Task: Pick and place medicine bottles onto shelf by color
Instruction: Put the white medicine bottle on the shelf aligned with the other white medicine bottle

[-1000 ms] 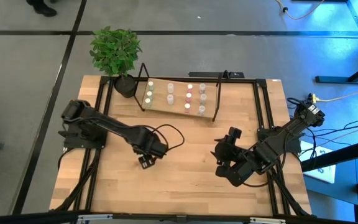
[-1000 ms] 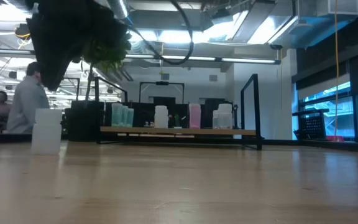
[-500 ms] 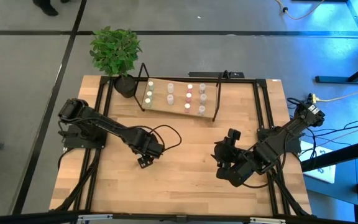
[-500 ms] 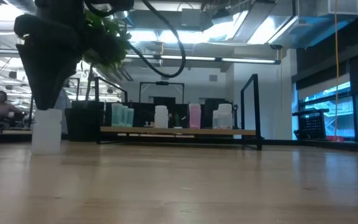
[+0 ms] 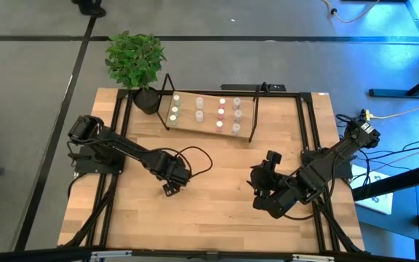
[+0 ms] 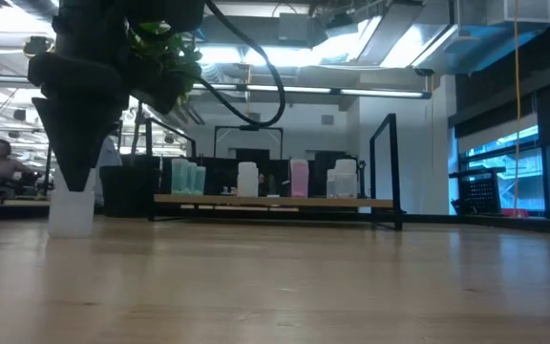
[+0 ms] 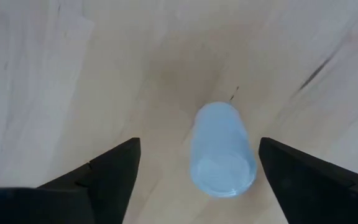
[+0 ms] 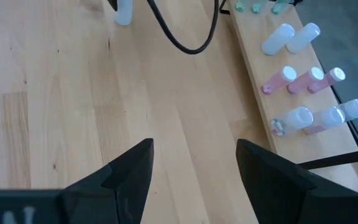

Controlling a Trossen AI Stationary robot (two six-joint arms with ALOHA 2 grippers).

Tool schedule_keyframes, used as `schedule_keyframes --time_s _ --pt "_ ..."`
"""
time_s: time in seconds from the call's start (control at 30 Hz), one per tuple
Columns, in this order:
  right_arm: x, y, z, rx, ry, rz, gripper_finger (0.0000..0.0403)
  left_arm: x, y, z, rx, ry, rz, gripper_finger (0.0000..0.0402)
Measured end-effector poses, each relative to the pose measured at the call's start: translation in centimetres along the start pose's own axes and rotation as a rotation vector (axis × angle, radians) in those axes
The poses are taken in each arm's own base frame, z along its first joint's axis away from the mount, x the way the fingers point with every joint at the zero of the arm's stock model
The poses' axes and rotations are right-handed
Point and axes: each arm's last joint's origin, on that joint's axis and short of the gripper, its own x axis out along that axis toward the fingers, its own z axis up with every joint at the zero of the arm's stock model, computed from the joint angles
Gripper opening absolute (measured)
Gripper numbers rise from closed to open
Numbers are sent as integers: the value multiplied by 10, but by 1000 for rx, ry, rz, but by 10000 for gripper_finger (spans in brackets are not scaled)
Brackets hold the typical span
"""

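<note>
Left gripper (image 5: 169,189) hangs at lower centre-left of the high view, fingers spread wide above a pale bottle (image 7: 222,151) standing on the table (image 5: 217,218). Only the left wrist view shows the bottle between the fingers, untouched. Right gripper (image 8: 192,163), also open, waits lower right. More bottles (image 5: 220,115) stand on the shelf (image 5: 208,121) at upper centre, beside a plant (image 5: 135,60).

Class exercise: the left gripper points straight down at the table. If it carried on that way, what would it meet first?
The left gripper is open and points at a pale bottle standing upright on the tabletop. Going straight on, it would probably meet that bottle between its fingers first; depth is unclear.
</note>
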Motion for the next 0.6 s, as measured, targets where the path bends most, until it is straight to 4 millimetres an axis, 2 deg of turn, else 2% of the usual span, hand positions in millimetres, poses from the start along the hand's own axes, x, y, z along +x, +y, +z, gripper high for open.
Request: schedule_keyframes --time_s 0.6 --pt "0 0 0 1 0 0 232 0 -1 0 -8 33 -41 161"
